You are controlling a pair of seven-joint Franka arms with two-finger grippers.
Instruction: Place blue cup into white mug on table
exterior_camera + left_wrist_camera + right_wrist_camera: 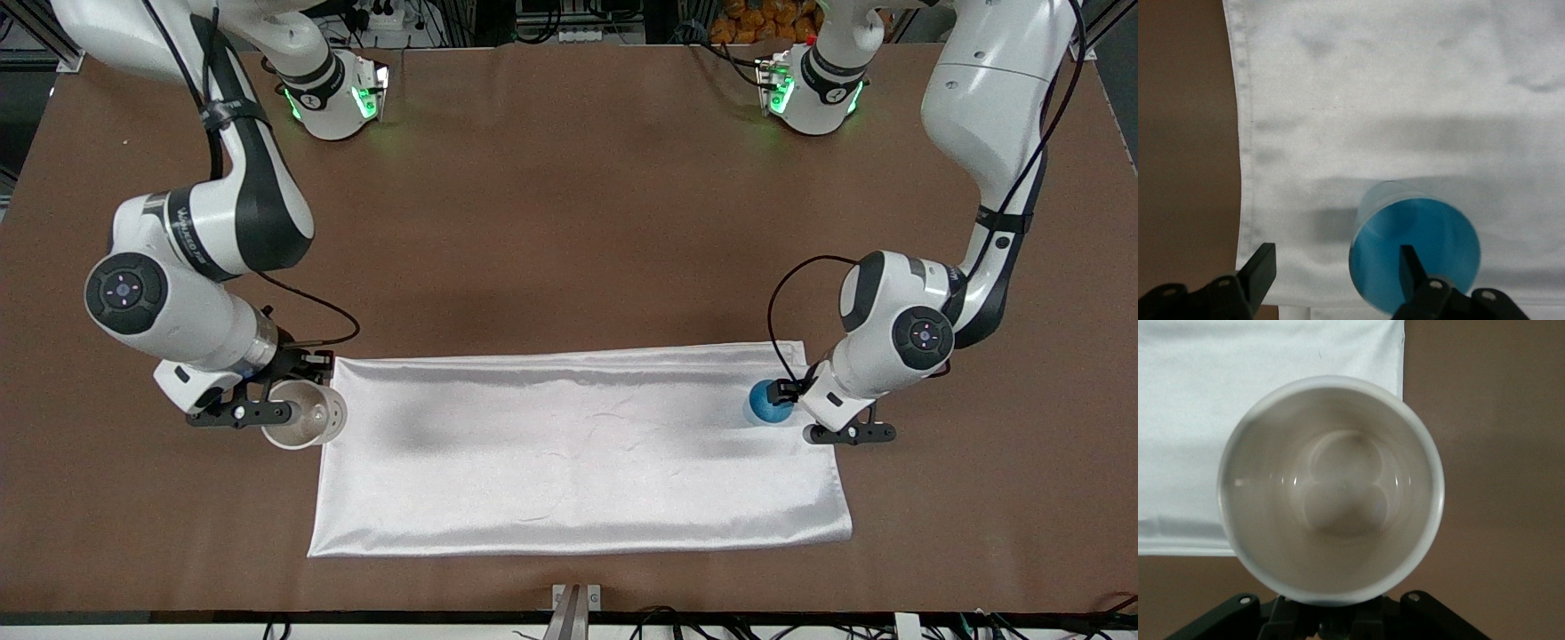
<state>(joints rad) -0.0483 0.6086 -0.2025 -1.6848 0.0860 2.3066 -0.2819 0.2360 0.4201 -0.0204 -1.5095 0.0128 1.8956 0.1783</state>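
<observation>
Brown worktop (569, 222) is carrying a large white satin cloth (578, 453), lying flat toward the front camera.

White mug (304, 414) is being held in the air mouth-up just off the cloth's corner, toward the right arm's end of the worktop; pale inside is showing in the right wrist view (1331, 490). Right gripper (258, 411) is gripping the mug at its side, jaws closed on it.

Blue cup (765, 402) is standing on the cloth near its edge, toward the left arm's end. Left gripper (822, 418) is hanging over that edge beside the cup, jaws spread wide and holding nothing; one finger (1410, 267) is overlapping the cup (1415, 250), the other is over the cloth's edge.
</observation>
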